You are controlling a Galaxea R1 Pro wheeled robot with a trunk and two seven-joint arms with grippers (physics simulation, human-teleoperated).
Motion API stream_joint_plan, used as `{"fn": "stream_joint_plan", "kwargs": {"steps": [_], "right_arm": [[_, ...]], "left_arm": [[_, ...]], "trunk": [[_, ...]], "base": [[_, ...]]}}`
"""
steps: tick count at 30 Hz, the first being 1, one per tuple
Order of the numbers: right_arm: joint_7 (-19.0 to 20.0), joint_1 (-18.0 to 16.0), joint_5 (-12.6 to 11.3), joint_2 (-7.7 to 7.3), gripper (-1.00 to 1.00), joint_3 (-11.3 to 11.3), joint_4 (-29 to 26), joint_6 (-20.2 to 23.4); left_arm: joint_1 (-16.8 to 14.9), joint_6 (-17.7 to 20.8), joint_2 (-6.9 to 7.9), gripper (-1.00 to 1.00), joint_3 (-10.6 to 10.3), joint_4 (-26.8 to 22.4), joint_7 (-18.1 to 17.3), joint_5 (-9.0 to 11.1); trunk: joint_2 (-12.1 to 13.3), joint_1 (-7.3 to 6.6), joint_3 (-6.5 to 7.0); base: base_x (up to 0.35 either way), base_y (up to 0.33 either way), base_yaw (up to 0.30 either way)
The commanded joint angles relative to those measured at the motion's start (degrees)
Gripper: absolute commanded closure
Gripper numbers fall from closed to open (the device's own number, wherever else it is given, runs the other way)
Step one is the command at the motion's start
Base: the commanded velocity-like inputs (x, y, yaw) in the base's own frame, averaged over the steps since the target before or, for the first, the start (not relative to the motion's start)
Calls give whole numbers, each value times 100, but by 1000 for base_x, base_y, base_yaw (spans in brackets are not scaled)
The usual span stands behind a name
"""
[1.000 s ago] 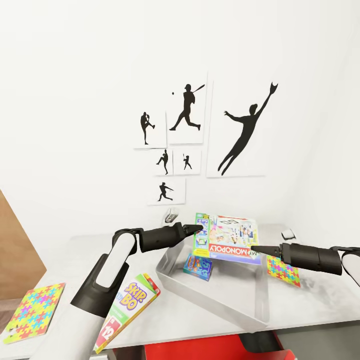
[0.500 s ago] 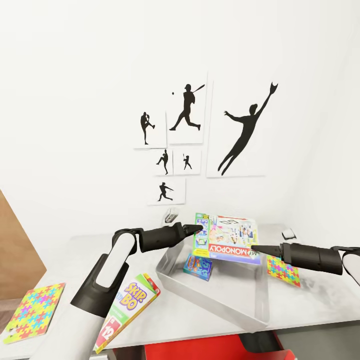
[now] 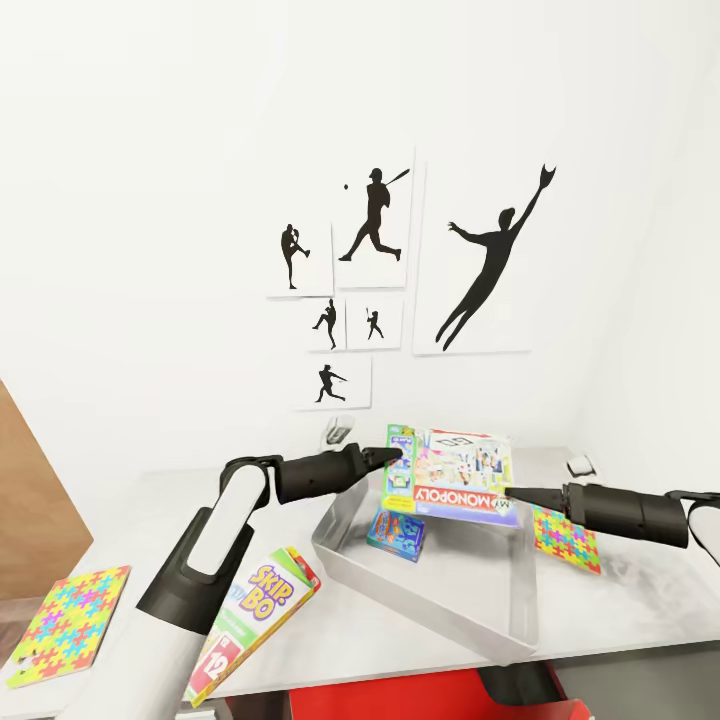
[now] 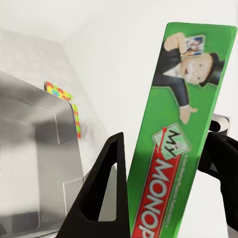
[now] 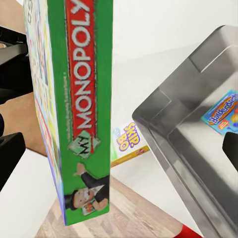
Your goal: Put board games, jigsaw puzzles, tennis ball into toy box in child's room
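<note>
Monopoly box (image 3: 452,476), pinched by the left gripper (image 3: 397,457) alone, has barely risen over the toy box (image 3: 430,590) where the blue game (image 3: 396,533) lies, so release seems near.

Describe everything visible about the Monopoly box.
The flat rectangular Monopoly game box, seemingly cardboard, has a white-and-green illustrated lid with a red "Monopoly" banner and green side panels showing the top-hatted mascot. It hangs tilted in the air above the light grey tray-like toy box, touching neither it nor the table. The left claw grips its left edge and the right claw is open near its right corner, not holding it.
</note>
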Motion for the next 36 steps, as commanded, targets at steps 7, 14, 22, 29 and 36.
{"fn": "stream_joint_plan", "kwargs": {"steps": [7,14,22,29,36], "right_arm": [[-148,-18,47,-7,-100,-6,63,13],[-472,-22,53,-4,-100,-13,93,13],[-645,-19,38,8,-100,-15,103,13],[-688,-17,29,9,-100,-25,106,13],[-705,-10,33,27,-100,-137,107,13]], "left_arm": [[4,24,170,100,203,-30,-81,4],[35,38,454,100,584,0,-206,33],[52,95,646,100,787,86,-366,-7],[44,126,701,100,831,187,-364,-39],[25,133,745,100,842,422,-336,-51]], "trunk": [[-14,4,-7],[-14,4,14],[-14,4,35],[-14,4,40],[-14,4,44]], "base": [[0,0,-47],[0,0,-178],[0,0,-164],[0,0,-51],[0,0,-27]]}}
